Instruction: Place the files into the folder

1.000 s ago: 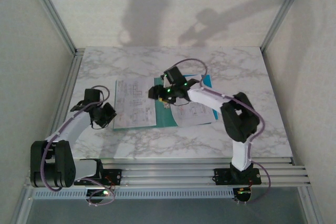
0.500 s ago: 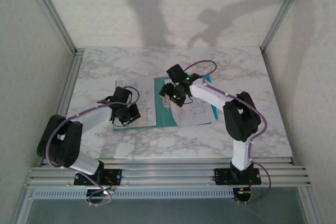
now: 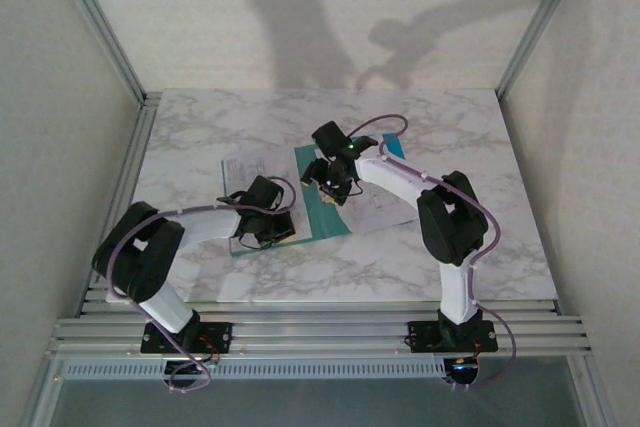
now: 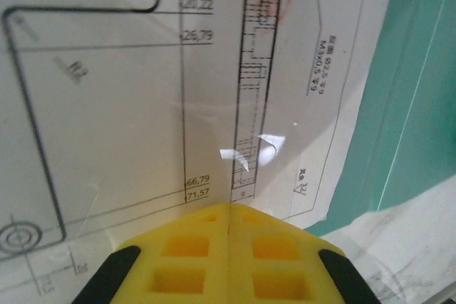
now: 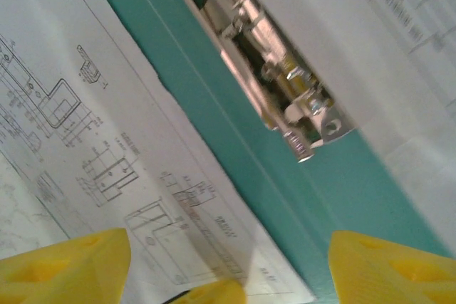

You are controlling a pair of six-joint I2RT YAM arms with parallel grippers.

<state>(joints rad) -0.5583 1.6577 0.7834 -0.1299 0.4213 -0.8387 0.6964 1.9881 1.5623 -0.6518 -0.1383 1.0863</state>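
Observation:
The teal folder [image 3: 322, 217] lies open on the marble table, its metal clip [image 5: 271, 83] along the centre fold. One file, a white sheet of drawings [image 3: 240, 169], lies on the folder's left half. Another sheet [image 3: 380, 209] lies on the right half. My left gripper [image 3: 275, 227] is shut, and its yellow tips [image 4: 228, 208] rest at the near edge of the left sheet [image 4: 142, 105], with teal folder [image 4: 420, 105] to the right. My right gripper [image 3: 325, 182] hovers open over the fold just below the clip, nothing between its fingers [image 5: 392, 261].
The marble tabletop [image 3: 200, 127] extends around the folder. Aluminium frame posts [image 3: 100, 27] and white walls stand close at the left, right and back. A rail [image 3: 320, 332] runs along the near edge by the arm bases.
My left arm has swung right and forward across the left sheet toward the folder's middle, staying shut. The right gripper has stayed over the clip and opened slightly wider.

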